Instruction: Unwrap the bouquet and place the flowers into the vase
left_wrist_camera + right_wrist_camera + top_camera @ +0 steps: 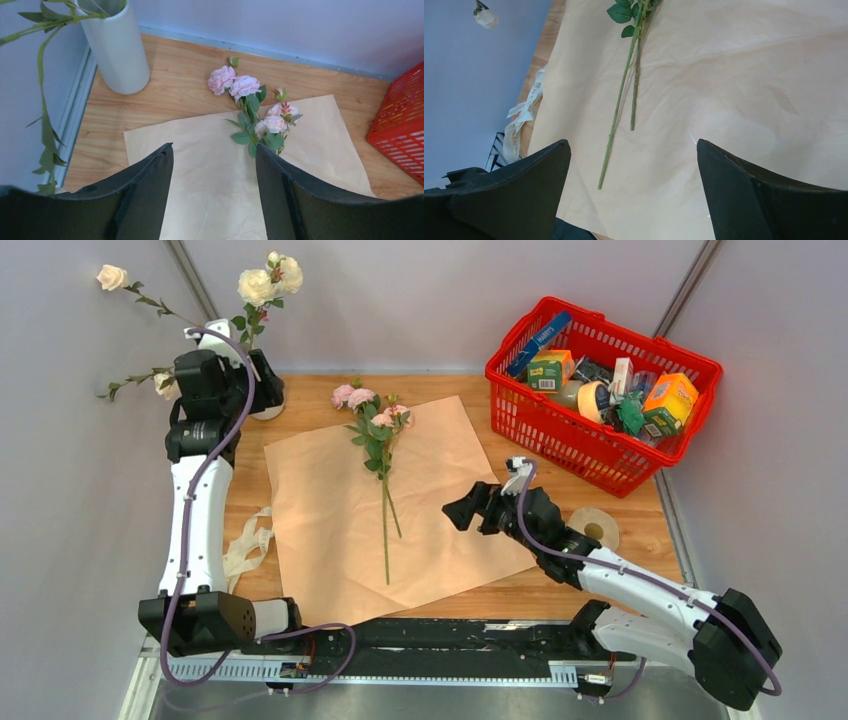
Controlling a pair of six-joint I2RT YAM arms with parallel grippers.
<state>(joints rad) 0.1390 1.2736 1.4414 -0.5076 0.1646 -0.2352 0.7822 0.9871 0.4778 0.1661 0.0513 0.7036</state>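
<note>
Pink roses [372, 420]: two stems lie side by side on the open paper. The heads point toward the sheet's far edge, and the two furthest blooms rest past it on bare wood. The cut ends point toward the arms.
Cream roses [270, 280]: they stand in the vase with their heads high against the back wall. One stem leans far to the left and another droops low beside the left arm.
Vase [117, 50]: upright in the far left corner of the counter, off the paper. In the top view the left arm hides most of it.
Paper [440, 520]: spread flat at mid-counter, peach side up, lightly creased.
Ribbon [245, 545]: a loose cream heap on the counter, just beside the paper's left edge.
Left tool [215, 150]: raised near the vase, fingers apart with nothing between them, facing down toward the pink heads.
Right tool [631, 145]: fingers wide apart and empty, over the paper's right half. It is aimed at the stem ends and does not touch them.
Counter [310, 405]: light wood.
Basket [560, 435]: red, in the far right corner, full of boxes and small packs.
Tape roll [597, 528]: flat on the counter just right of the right arm, off the paper.
</note>
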